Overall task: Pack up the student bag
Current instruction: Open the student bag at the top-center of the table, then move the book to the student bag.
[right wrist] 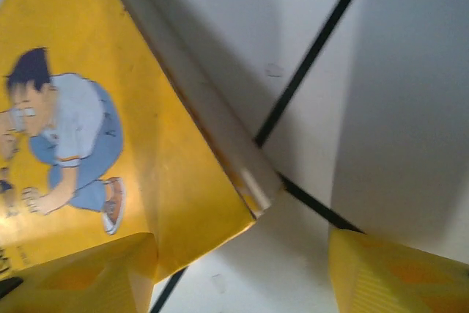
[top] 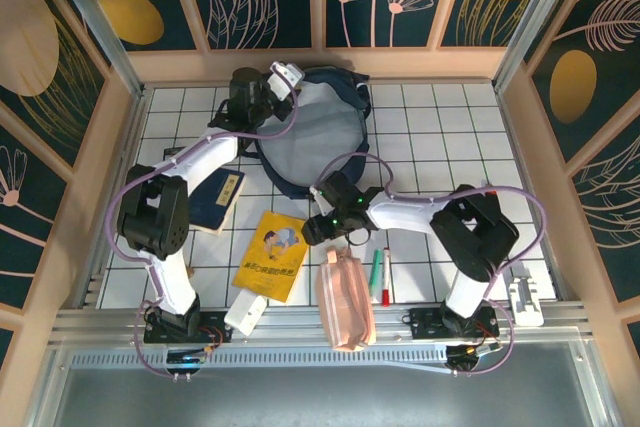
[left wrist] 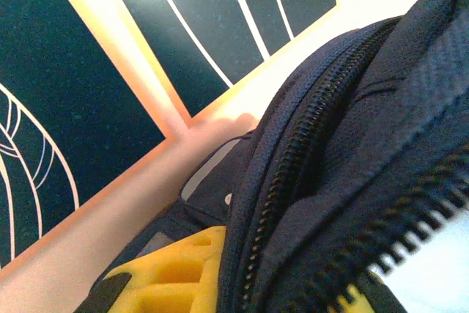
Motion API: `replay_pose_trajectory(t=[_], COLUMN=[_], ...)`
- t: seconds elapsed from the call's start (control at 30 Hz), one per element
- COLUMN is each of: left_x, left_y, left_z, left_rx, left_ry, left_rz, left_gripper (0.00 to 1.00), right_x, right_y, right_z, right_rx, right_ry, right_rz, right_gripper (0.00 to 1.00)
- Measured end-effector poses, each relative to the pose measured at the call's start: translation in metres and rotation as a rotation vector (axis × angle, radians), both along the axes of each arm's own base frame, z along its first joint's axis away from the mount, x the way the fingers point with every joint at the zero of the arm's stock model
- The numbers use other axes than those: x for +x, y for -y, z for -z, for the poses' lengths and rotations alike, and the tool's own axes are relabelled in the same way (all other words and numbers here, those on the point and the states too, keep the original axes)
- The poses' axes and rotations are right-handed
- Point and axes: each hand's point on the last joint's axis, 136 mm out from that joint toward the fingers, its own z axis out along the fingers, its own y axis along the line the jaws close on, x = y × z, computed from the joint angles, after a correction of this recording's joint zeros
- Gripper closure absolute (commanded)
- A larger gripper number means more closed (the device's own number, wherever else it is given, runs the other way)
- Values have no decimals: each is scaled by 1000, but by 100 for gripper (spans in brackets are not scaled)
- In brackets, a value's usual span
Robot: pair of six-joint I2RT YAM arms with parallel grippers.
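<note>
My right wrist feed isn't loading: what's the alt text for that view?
A yellow paperback book with a cartoon boy on its cover lies on a white tabletop crossed by black grid lines, with one corner pointing toward the camera. The right hand is open. Its two yellow fingertips stand wide apart at the bottom edge, either side of that corner.

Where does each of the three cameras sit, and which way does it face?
Top external: above and behind the arms, looking down on the table; both arms show, left claw at the student bag, right claw at the yellow book.
Left wrist: on the left arm, facing along its fingers to the bag's zipper and the back wall.
Right wrist: on the right arm, facing down at the book's corner between its open fingers.
Shared: top and right wrist, the book; top and left wrist, the bag.
</note>
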Motion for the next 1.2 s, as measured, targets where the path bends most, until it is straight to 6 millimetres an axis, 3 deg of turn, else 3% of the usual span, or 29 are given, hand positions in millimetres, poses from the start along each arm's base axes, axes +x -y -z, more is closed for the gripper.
replay_pose_trajectory(t=[0.37,0.57,0.6,0.67,0.87,1.07,1.2], left_x=[-4,-5,-4,-5,-5,-6,-6], left_y=[5,5,5,6,6,7,7], left_z=[1,1,1,1,1,1,2], left_rx=[-5,-6,-6,-6,-7,-7,-2], left_ry=[-5,-6,-6,-6,-7,-7,-4], left_rz=[36,40,39,40,47,50,53], left_gripper=[100,100,100,100,100,100,100], right_x=[0,4,6,9,18,26,25], right_y=[-13,-18,-19,-22,-27,-25,-26], right_z=[-2,2,2,2,-4,-5,-5], right_rx=[48,56,58,60,63,48,49], right_ry=[-11,-26,-25,-25,-4,25,26], right_rz=[-46,-48,-47,-44,-36,-17,-21], right_gripper=[63,67,66,55,48,48,59])
